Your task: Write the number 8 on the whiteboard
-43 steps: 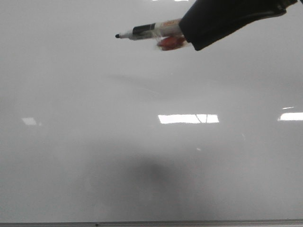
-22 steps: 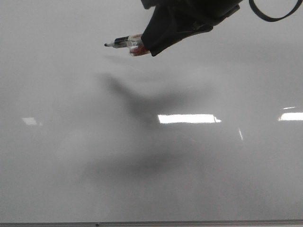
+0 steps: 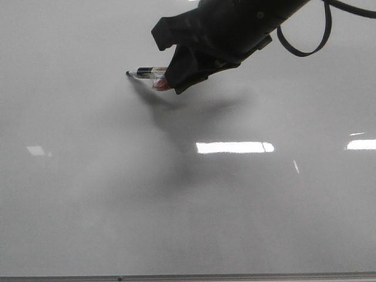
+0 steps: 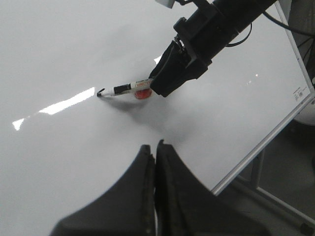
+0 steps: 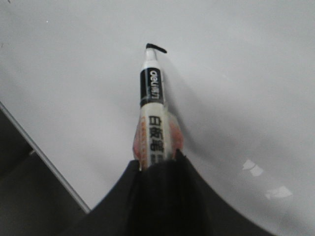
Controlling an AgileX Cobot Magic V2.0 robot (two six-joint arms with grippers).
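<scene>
The whiteboard (image 3: 88, 205) is glossy grey-white and fills the front view. My right gripper (image 3: 176, 76) is shut on a black-and-white marker (image 3: 147, 72) with orange on its barrel. The marker's tip rests on the board at upper left of centre. A short black stroke (image 5: 157, 48) lies at the tip and also shows in the left wrist view (image 4: 101, 91). No whole number 8 shows. The right wrist view shows the marker (image 5: 151, 98) sticking out of the gripper (image 5: 155, 160). My left gripper (image 4: 155, 147) is shut and empty, held above the board (image 4: 59, 59).
The board's metal edge (image 4: 275, 132) and a stand leg (image 4: 256, 172) show in the left wrist view, with floor beyond. The thin dark bottom edge (image 3: 188, 276) runs along the front view. Bright light reflections (image 3: 235, 147) lie on the board. A black cable (image 3: 305, 41) loops off the right arm.
My right gripper has come down and to the left with the marker. The tip has met its shadow on the board, and a short black stroke has appeared there.
</scene>
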